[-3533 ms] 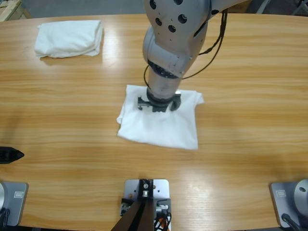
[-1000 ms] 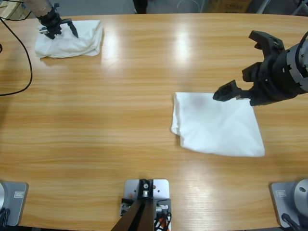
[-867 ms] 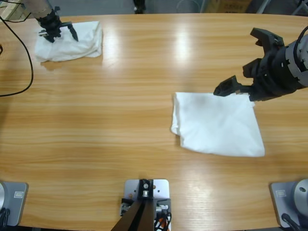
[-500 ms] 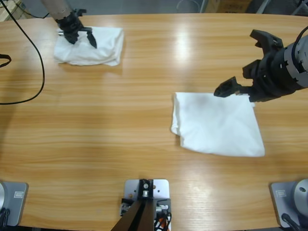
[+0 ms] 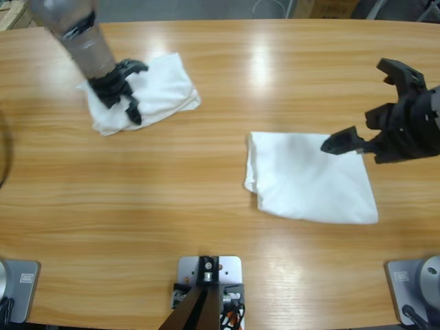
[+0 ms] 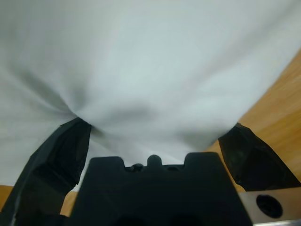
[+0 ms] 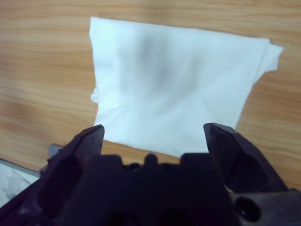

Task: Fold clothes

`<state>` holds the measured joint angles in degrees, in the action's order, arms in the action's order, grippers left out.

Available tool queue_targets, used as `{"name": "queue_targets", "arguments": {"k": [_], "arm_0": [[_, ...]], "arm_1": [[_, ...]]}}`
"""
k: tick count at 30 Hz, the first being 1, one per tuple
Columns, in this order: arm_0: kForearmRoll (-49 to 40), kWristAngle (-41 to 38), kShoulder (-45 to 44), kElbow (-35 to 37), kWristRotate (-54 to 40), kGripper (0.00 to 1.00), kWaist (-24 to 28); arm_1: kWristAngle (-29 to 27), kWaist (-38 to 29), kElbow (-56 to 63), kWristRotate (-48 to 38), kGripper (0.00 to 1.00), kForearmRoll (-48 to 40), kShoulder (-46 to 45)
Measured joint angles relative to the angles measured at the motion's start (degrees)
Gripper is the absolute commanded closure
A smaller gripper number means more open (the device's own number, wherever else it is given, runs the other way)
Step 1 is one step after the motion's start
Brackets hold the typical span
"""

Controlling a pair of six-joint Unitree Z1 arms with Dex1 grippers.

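Left gripper (image 5: 127, 93) presses its spread-open fingers onto the bundled T-shirt (image 5: 161, 86) at the worktop (image 5: 137, 206) far-left, cloth lying toward centre from them, while right gripper (image 5: 375, 106), open and empty, hovers beside the folded T-shirt (image 5: 309, 179).

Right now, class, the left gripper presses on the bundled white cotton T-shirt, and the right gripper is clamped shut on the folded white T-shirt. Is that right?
One part is wrong. The right gripper is not clamped on the folded white T-shirt: the right wrist view shows its jaws wide apart with the shirt lying flat beyond them. The left gripper does press on the bundled white cotton T-shirt.
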<state>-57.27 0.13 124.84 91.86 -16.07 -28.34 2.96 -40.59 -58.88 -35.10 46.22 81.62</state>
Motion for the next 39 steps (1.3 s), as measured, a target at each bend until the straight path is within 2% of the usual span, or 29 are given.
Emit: {"name": "queue_targets", "arguments": {"k": [4,7,10,13,23,24,25,26,28,30,32,35,39], "arm_0": [[13.1,1.9,-9.0,-18.0,-2.3,0.000,-2.2],[15.3,2.2,-12.2,-23.2,-2.4,0.000,-9.3],[15.5,1.5,-13.7,-25.4,-0.8,0.000,-16.2],[15.6,-0.4,-15.1,-27.0,1.0,0.000,-20.1],[15.2,-5.3,-23.9,-28.6,5.3,0.000,-26.2],[15.2,-5.2,-25.0,-28.0,6.1,0.011,-26.3],[15.2,-4.3,-26.0,-27.3,6.5,0.083,-26.3],[15.2,-2.5,-26.9,-26.7,6.1,0.115,-26.0],[15.2,0.4,-27.8,-25.8,-4.1,0.129,-22.5],[15.2,2.9,-27.5,-25.3,-17.7,0.229,-18.1],[14.9,3.5,-26.3,-23.0,-27.1,0.327,-13.6],[13.4,2.4,-23.3,-18.6,-38.4,0.337,-9.1],[7.0,-0.5,-17.1,-9.2,-48.3,0.335,-8.2]], "arm_1": [[0.0,0.1,0.4,-0.4,0.142,-0.2,-0.8],[0.0,0.1,0.4,-1.2,0.142,-0.5,-0.9],[0.0,0.1,0.4,-2.1,0.142,-0.7,-1.8],[0.0,0.1,0.6,-2.5,0.142,-0.7,-3.0],[0.0,0.1,3.4,-3.5,0.142,-1.0,-6.2],[0.0,0.1,3.4,-3.6,0.142,-1.1,-6.2],[0.0,0.0,3.4,-3.8,0.142,-1.2,-6.2],[0.0,-0.1,3.4,-4.1,0.142,-1.3,-6.2],[0.0,-1.2,3.5,-4.8,0.142,-1.6,-6.2],[0.0,-2.3,3.9,-5.7,0.142,-1.9,-6.2],[0.0,-3.1,4.7,-6.4,0.142,-2.2,-6.2],[0.0,-3.7,5.5,-7.1,0.142,-2.6,-6.2],[0.0,-3.9,5.7,-7.2,0.142,-2.9,-6.2]]}}
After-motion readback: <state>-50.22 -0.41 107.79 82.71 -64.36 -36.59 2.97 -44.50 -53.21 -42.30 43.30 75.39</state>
